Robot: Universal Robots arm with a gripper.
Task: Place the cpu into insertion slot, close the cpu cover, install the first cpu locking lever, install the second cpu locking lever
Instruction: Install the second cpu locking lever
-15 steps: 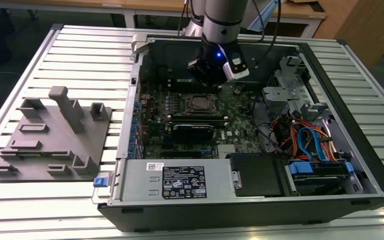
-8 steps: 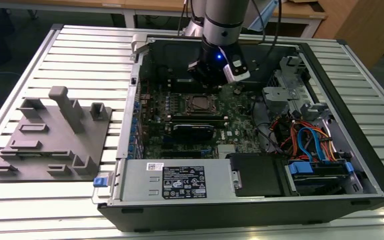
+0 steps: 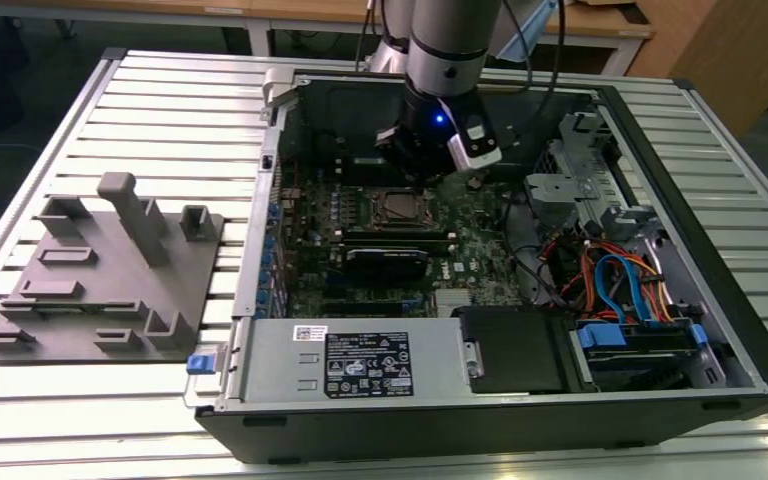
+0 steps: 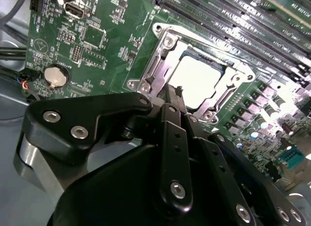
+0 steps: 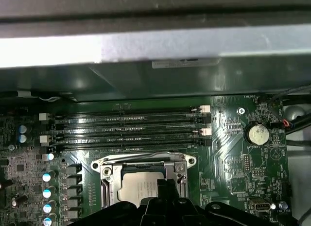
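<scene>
In both wrist views the black linked gripper (image 4: 173,97) body covers the near edge of the thin silvery metal cpu cover (image 4: 160,36) and part of the dull silver-grey square cpu (image 4: 197,78). Its fingertips meet with nothing between them. In the exterior view the arm hides the green circuit board's (image 3: 471,215) far edge.

In the first wrist view, the gripper (image 5: 163,199) was a black shape right in front of the cpu (image 5: 141,189). The silver cpu sat in the insertion slot (image 5: 144,183) on the green circuit board (image 5: 228,153). The shiny cpu cover (image 5: 144,163) lay down around it like a frame. Four long black slots (image 5: 129,129) ran side by side just beyond the cover. A round silver battery (image 5: 257,134) sat near them
</scene>
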